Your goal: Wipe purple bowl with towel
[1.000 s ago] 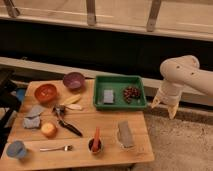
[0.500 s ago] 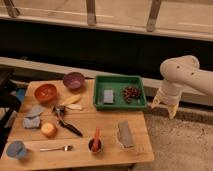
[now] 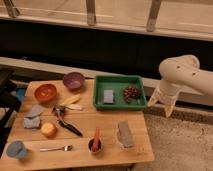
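- Gripper (image 3: 161,104): off right side of table (image 3: 100,127), fingers apart, empty.
- Purple bowl (image 3: 74,80): well left of it, past green tray (image 3: 119,77).
- Towel (image 3: 33,116): farther left.

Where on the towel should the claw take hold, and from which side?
Probably from straight above, pinching a raised fold near the middle of the towel: it lies low and crumpled on the table. The claw hangs open beyond the table's right end.
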`<state>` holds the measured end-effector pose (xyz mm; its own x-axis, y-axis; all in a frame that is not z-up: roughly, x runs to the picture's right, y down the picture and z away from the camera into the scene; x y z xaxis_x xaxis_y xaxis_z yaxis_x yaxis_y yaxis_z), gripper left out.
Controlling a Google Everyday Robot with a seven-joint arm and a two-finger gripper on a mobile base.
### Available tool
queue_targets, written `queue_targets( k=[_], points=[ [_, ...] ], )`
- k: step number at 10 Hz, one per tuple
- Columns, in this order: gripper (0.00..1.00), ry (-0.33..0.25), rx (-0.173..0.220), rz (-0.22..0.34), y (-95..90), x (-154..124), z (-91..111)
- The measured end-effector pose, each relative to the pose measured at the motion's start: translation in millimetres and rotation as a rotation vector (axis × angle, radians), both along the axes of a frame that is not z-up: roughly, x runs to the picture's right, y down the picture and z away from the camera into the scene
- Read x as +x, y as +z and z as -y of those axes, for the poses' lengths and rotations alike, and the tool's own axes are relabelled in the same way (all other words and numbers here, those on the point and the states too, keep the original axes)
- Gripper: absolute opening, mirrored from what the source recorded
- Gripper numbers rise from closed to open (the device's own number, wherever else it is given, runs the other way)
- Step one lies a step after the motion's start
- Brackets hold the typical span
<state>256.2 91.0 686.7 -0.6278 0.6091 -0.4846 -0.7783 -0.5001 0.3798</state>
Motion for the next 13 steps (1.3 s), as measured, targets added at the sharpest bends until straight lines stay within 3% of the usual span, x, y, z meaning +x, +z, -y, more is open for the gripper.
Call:
queue_targets(
  k=[4,9,11,13],
  points=[
    [0.65,-0.045,0.062,0.180,-2.1,-98,26],
    [0.65,-0.051,0.063,0.189,-2.8,-101,26],
    [0.65,-0.064,0.103,0.212,0.7,-102,38],
    [0.65,-0.108,0.142,0.260,5.0,-127,53]
  ],
)
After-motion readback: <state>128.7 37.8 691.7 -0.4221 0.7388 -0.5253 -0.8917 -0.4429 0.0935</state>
